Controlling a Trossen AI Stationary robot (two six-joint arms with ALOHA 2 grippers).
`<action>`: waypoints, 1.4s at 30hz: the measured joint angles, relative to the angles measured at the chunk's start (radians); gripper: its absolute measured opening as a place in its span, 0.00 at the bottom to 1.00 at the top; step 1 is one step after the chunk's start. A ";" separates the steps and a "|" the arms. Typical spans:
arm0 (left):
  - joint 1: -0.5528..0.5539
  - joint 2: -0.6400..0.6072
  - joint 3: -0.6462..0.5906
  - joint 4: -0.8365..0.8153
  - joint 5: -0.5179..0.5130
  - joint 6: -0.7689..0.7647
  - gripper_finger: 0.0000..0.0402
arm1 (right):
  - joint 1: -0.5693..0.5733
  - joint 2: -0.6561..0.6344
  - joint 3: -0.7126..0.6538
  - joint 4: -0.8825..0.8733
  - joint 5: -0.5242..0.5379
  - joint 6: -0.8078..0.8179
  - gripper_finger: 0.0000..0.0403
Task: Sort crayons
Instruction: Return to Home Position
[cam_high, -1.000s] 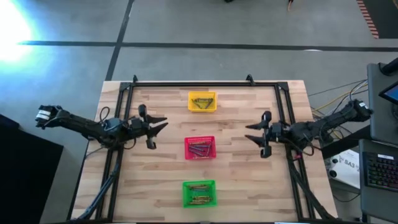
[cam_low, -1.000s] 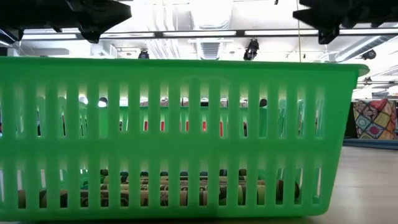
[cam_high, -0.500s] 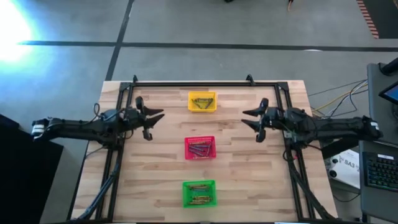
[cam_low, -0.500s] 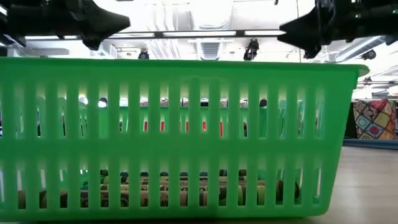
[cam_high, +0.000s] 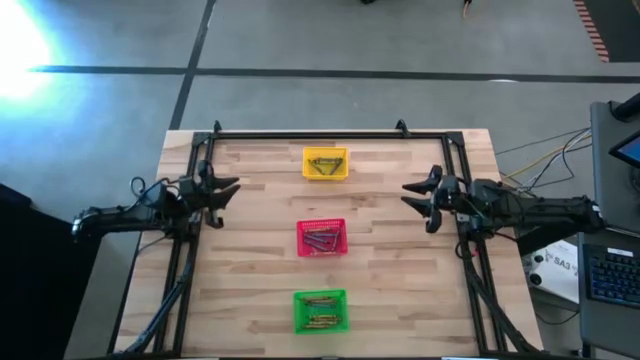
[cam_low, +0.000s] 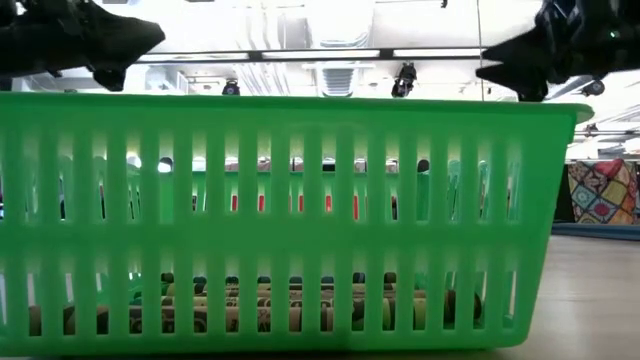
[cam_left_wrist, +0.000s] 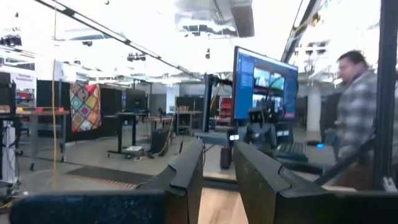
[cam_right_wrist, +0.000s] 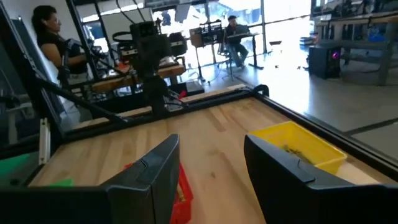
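Three baskets run down the table's (cam_high: 400, 290) middle: far basket (cam_high: 306, 164), middle basket (cam_high: 322, 221), near basket (cam_high: 296, 312), crayons (cam_high: 322, 240) in each. The left gripper (cam_high: 227, 202) sits off left, right gripper (cam_high: 417, 207) off right.

Only legible print: "SA3" on white box (cam_high: 556, 266) at far right of high view, rest of label too small. Monitor (cam_left_wrist: 264, 81) screen content unreadable. Nothing else readable.

The worktop (cam_high: 390, 250) is smooth pale wood. The green basket (cam_low: 300, 105) is glossy slotted plastic, and the crayons (cam_low: 296, 318) in it look matt. The black frame (cam_high: 310, 133) looks like matt metal.
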 joint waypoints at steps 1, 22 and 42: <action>0.000 -0.034 -0.003 -0.024 0.000 -0.006 0.19 | 0.004 -0.015 -0.017 0.003 0.013 0.001 0.42; -0.003 -0.057 -0.018 -0.112 -0.002 -0.021 0.19 | 0.052 -0.251 -0.211 0.055 0.081 0.011 0.39; -0.003 -0.056 -0.079 -0.032 -0.003 -0.022 0.19 | 0.052 -0.242 -0.212 0.025 0.088 0.002 0.17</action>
